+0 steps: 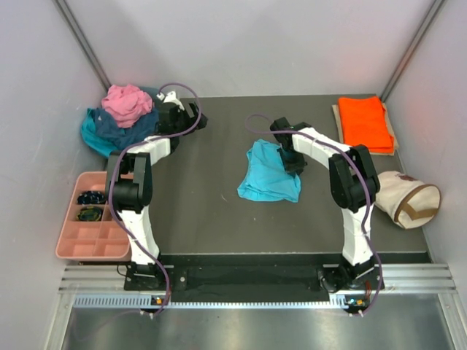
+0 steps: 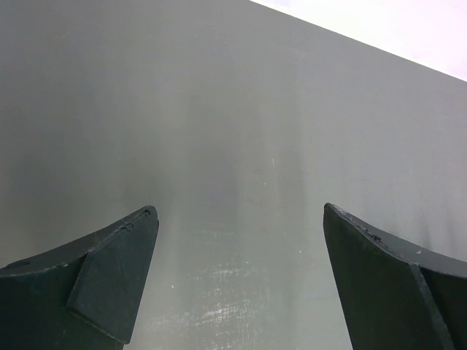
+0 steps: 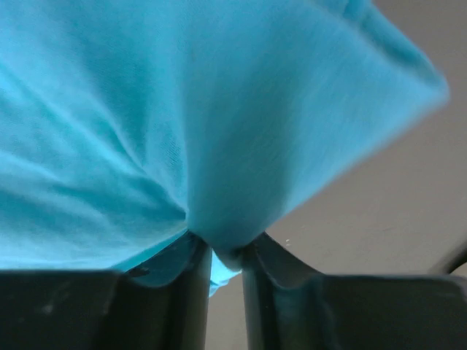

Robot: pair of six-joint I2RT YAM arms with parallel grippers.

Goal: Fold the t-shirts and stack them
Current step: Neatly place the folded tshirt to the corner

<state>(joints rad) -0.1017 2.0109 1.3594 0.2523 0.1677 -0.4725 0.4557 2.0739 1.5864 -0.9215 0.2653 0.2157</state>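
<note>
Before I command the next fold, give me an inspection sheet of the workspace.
Surface: dark grey table.
Job's things: turquoise t-shirt crumpled mid-table; orange t-shirt folded far right; pile of pink, navy and teal t-shirts far left.
Clutter: cream bag right; pink tray left, dark items in two compartments.
Grippers: left gripper open over bare table; right gripper shut on the turquoise t-shirt.
Cables: purple cables loop along both arms.
Surroundings: white walls; metal rail at near edge.
</note>
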